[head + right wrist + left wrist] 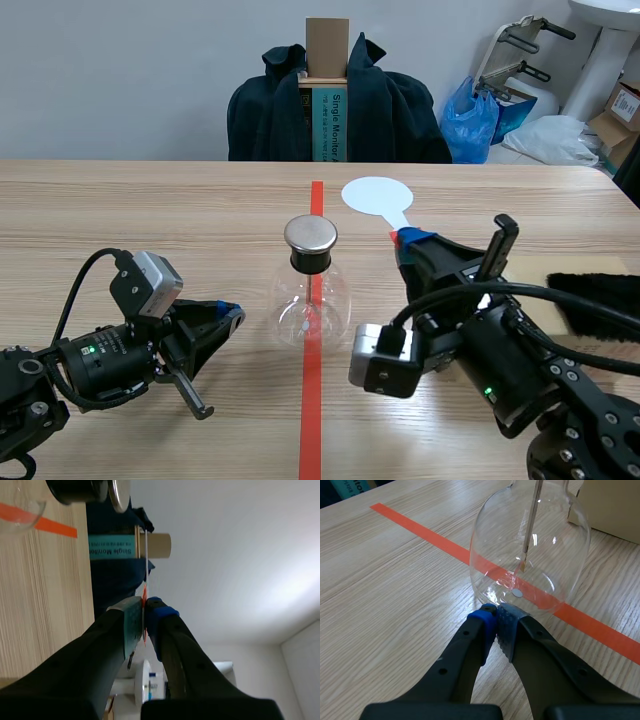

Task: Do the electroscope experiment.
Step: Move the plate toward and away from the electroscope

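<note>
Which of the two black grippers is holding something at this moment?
The right gripper: it clamps the handle of a thin white round paddle. The left gripper is shut on nothing, beside the clear glass flask.

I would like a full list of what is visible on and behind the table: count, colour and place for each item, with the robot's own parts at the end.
round clear glass flask with silver metal cap: one, clear, on the orange-red tape line at the table's middle.
flat white round paddle: one, white, held up behind and right of the flask.
black furry cloth: one, black, at the table's right edge.
dark jacket: one, navy, draped over a chair behind the table.
brown cardboard box: one, brown with a teal label, upright on the chair.
blue plastic bag: one, blue, behind the table, right.
left pincer: one, black, shut on nothing, close before the flask's base.
right pincer: one, black, shut on the paddle's handle.
</note>
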Robot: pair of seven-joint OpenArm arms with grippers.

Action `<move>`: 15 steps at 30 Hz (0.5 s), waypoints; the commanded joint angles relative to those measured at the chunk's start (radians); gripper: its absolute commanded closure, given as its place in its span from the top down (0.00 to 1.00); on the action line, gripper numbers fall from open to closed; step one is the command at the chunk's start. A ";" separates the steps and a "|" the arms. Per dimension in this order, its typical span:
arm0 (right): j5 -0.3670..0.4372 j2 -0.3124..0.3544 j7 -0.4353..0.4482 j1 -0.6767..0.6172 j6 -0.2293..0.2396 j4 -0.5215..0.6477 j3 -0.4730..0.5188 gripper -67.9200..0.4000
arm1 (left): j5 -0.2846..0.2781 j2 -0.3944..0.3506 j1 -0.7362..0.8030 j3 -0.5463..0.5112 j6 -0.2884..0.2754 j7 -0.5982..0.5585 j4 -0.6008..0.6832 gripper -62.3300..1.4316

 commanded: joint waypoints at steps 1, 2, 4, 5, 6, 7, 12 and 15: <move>0.008 0.011 -0.027 0.010 -0.014 0.013 0.003 0.02 | -0.014 0.005 -0.006 -0.005 -0.001 -0.013 0.017 0.07; 0.008 0.011 -0.045 0.010 -0.014 0.013 0.003 0.02 | -0.014 0.005 -0.006 -0.005 -0.001 -0.013 0.017 0.07; 0.008 0.011 -0.084 0.010 -0.014 0.013 0.003 0.02 | -0.014 0.005 -0.006 -0.005 -0.001 -0.013 0.017 0.07; 0.008 0.011 -0.102 0.010 -0.014 0.013 0.003 0.02 | -0.014 0.005 -0.006 -0.005 -0.001 -0.013 0.017 0.07; 0.008 0.011 -0.117 0.010 -0.014 0.013 0.003 0.02 | -0.014 0.005 -0.006 -0.005 -0.001 -0.013 0.017 0.07; 0.008 0.011 -0.130 0.010 -0.014 0.013 0.003 0.02 | -0.014 0.005 -0.006 -0.005 -0.001 -0.013 0.017 0.07; 0.008 0.011 -0.164 0.010 -0.014 0.013 0.003 0.02 | -0.014 0.005 -0.006 -0.005 -0.001 -0.013 0.017 0.07; 0.008 0.011 -0.163 0.010 -0.014 0.013 0.003 0.02 | -0.014 0.005 -0.006 -0.005 -0.001 -0.013 0.017 0.07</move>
